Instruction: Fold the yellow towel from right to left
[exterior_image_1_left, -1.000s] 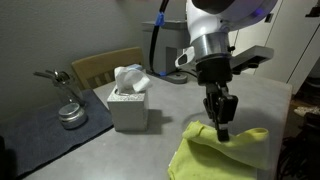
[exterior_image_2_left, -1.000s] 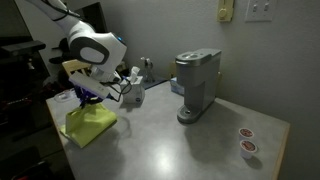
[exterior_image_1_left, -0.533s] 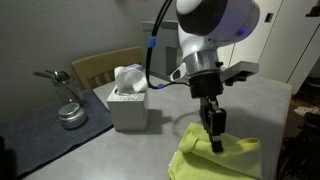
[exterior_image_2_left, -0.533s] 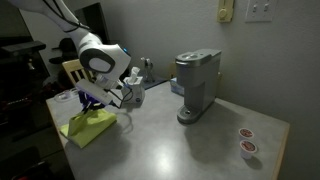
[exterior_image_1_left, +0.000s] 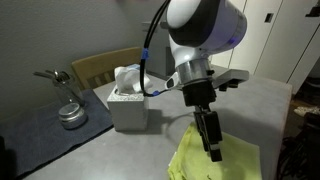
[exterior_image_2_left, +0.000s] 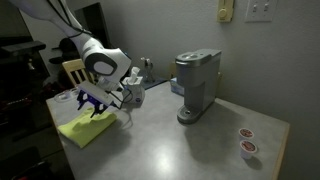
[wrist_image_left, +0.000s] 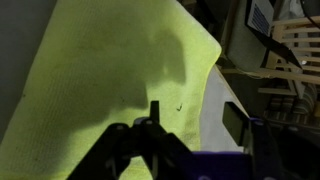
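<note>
The fingers (exterior_image_1_left: 213, 148) point down at a slant and are spread apart. Their tips are above the yellow towel (exterior_image_1_left: 222, 166) and do not pinch it. The towel spreads on the desk (exterior_image_1_left: 105, 150) directly beneath and around them. In the wrist view the cloth (wrist_image_left: 110, 70) fills the space ahead of the fingers (wrist_image_left: 151, 120). A tissue box (exterior_image_1_left: 128, 104) stands off to one side of them, well apart.

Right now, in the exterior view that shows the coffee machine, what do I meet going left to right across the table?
yellow towel → coffee machine → two small cups. The arm and gripper overlap the towel, so they are left out.
</note>
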